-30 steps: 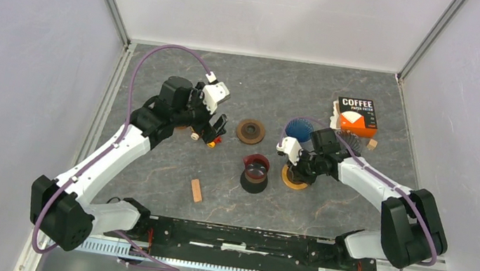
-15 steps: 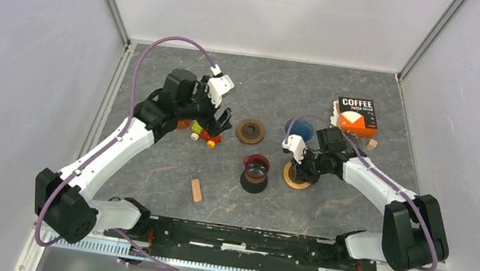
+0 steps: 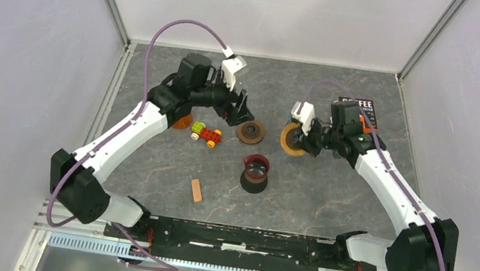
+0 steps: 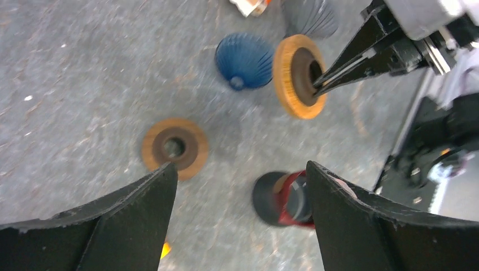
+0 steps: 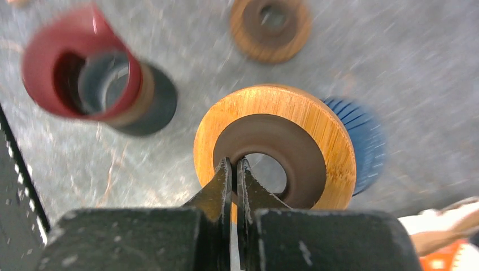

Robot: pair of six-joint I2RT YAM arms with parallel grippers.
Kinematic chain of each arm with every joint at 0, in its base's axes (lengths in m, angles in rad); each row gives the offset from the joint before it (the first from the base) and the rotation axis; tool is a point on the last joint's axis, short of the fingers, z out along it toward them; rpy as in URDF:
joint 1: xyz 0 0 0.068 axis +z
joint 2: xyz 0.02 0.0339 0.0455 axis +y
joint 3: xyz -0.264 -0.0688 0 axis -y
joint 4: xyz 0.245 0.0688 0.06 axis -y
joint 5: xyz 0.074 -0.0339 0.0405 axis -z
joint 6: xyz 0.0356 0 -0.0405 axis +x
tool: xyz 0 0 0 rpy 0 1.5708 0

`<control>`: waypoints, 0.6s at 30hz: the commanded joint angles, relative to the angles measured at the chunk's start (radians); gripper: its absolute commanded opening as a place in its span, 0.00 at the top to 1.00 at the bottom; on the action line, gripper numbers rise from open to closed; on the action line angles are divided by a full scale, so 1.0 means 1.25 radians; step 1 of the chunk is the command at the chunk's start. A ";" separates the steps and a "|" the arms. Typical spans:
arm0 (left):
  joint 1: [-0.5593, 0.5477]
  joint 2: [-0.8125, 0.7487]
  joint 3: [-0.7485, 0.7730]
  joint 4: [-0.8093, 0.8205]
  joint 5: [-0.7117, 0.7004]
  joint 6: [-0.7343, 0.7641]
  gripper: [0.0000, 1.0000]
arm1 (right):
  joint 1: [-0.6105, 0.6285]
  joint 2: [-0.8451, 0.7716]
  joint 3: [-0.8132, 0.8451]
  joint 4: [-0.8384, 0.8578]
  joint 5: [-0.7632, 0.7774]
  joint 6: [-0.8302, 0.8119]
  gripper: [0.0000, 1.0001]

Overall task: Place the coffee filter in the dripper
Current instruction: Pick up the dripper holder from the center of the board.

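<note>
Right claw (image 5: pixel 233 165) is clamped tight on the inner rim of the wooden ring (image 5: pixel 294 121), which is tilted clear of the tabletop (image 3: pixel 328 190). Left claw (image 4: pixel 240 169) is wide open and empty. The blue dripper (image 4: pixel 244 59) stands upright just behind the ring. The filter box (image 3: pixel 366 107) sits at rear right.

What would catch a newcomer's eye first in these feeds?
The right gripper, shut on the inner rim of a bamboo ring, holds it tilted next to the blue ribbed cone, right of centre. The left gripper hangs wide open near a second ring lying flat mid-table.
</note>
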 commanded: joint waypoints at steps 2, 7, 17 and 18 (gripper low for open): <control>-0.028 0.079 0.146 0.066 0.080 -0.241 0.09 | -0.003 -0.055 0.142 0.113 -0.051 0.110 1.00; -0.034 0.163 0.219 0.119 0.130 -0.388 0.08 | 0.005 -0.065 0.174 0.198 -0.072 0.189 1.00; -0.051 0.254 0.253 0.212 0.206 -0.539 0.23 | 0.017 -0.090 0.150 0.258 -0.067 0.234 1.00; -0.053 0.254 0.246 0.223 0.210 -0.548 0.27 | 0.016 -0.090 0.150 0.259 -0.067 0.234 1.00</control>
